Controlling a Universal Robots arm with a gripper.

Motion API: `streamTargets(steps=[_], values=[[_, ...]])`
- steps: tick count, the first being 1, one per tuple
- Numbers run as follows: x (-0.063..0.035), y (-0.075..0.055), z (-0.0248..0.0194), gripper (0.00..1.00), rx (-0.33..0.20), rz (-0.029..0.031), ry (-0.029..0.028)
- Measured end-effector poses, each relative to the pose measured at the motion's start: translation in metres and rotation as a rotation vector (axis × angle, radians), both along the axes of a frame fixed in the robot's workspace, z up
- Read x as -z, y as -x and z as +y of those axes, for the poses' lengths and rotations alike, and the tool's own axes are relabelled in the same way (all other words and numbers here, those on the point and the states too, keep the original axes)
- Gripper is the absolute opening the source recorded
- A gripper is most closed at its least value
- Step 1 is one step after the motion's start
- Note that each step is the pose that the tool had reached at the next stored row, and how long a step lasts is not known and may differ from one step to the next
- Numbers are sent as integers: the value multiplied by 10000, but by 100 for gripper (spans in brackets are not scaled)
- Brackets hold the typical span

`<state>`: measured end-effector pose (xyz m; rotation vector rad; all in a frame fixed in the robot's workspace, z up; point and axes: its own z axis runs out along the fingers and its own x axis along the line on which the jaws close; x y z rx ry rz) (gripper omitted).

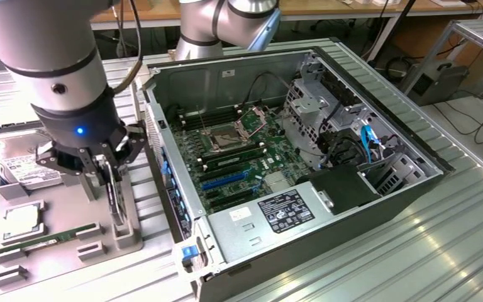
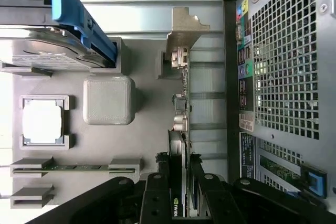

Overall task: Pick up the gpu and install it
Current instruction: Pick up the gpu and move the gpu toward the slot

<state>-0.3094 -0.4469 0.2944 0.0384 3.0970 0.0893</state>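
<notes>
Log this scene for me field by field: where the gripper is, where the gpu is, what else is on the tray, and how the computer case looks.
gripper: gripper lowered over the gray tray, right at the gpu
gpu: gpu is held in the gripper just above its tray holder, not yet in the case
other tray parts: hard drive, CPU, RAM stick
computer case: computer case open, with the motherboard exposed, beside the tray on the exterior view's right
install: not done
</notes>
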Motion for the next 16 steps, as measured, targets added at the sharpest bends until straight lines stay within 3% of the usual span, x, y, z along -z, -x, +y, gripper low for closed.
streamTargets(steps=[7, 14, 16], values=[[-375, -39, -10, 26, 0, 109, -1], [-691, -95, -27, 26, 0, 157, -1], [-835, -138, -41, 26, 0, 178, -2]])
